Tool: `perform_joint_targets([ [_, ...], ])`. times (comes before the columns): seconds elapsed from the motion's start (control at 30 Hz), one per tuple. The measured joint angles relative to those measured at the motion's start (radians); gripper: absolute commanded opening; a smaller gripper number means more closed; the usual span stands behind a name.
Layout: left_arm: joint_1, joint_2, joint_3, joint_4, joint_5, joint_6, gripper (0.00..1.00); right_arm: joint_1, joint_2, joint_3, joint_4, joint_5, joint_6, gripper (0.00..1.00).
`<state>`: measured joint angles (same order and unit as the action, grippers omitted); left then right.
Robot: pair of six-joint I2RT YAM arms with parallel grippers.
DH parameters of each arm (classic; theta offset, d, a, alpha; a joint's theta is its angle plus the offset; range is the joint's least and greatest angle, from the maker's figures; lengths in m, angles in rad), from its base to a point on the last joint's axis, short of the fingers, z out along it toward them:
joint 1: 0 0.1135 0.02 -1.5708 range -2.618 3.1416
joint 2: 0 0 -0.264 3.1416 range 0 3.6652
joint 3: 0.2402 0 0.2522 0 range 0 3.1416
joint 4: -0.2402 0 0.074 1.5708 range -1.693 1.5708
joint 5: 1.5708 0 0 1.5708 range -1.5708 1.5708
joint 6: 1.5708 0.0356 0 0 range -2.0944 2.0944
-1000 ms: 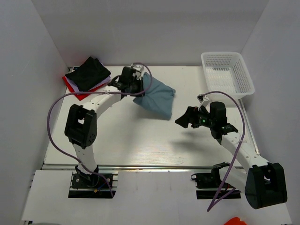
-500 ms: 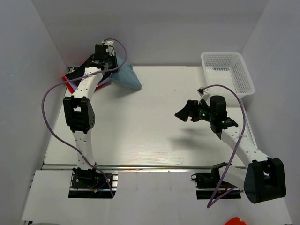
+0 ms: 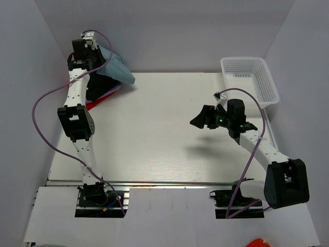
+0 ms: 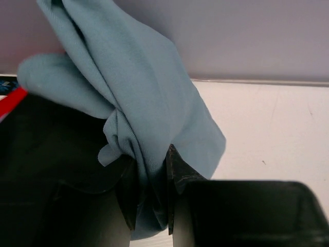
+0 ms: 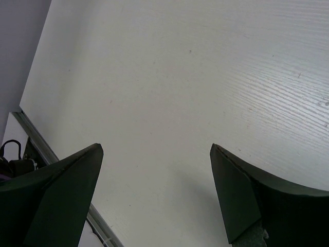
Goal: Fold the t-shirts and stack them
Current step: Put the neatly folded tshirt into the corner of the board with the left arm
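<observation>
View from above, with both wrist views. Every place is given relative to the white mesh basket (image 3: 268, 86), which sits at the far right corner of the counter (image 3: 154, 149).

Your left hand (image 4: 151, 159) is at the far corner opposite the basket, raised close to the back wall (image 3: 169, 36). Its jaws are drawn in to a narrow gap and pinch a gathered fold of the blue-teal t-shirt (image 4: 139, 92). The rest of that shirt hangs bunched from the grip.

Below it, just as far across from the basket, lies the black t-shirt (image 3: 100, 85), with a red t-shirt (image 3: 92, 104) showing at its edge. You cannot tell whether the hanging cloth touches the black one.

Your right hand (image 3: 200, 119) hovers above bare counter, nearer you than the basket and a little toward the middle. Its jaws are spread wide and it holds nothing.
</observation>
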<state>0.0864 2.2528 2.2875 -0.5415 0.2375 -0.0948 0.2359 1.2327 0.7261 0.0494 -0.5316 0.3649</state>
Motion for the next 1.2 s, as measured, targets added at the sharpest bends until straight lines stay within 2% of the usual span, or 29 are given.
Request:
perform_joint_targets([
  [0.23, 0.079, -0.007, -0.006, 0.033, 0.039, 0.030, 0.00, 0.000, 0.078, 0.022, 0.022, -0.088, 0.014, 0.90],
  [0.47, 0.132, -0.022, -0.052, 0.071, 0.089, 0.039, 0.00, 0.000, 0.089, 0.022, 0.058, -0.156, 0.020, 0.90],
  [0.6, 0.157, -0.147, -0.306, 0.157, 0.079, 0.034, 0.00, 0.000, 0.089, 0.022, 0.075, -0.181, 0.019, 0.90],
  [0.7, 0.169, -0.289, -0.573, 0.266, -0.003, 0.016, 0.00, 0.001, 0.090, 0.022, 0.087, -0.197, 0.019, 0.90],
  [0.77, 0.175, -0.353, -0.681, 0.288, -0.068, 0.003, 0.00, 0.001, 0.092, 0.022, 0.089, -0.207, 0.018, 0.90],
  [1.0, 0.191, -0.369, -0.771, 0.351, -0.264, -0.094, 0.00, 0.001, 0.111, 0.022, 0.089, -0.222, 0.016, 0.90],
  [1.2, 0.200, -0.337, -0.842, 0.380, -0.325, -0.163, 0.00, 0.001, 0.114, 0.022, 0.089, -0.224, 0.017, 0.90],
])
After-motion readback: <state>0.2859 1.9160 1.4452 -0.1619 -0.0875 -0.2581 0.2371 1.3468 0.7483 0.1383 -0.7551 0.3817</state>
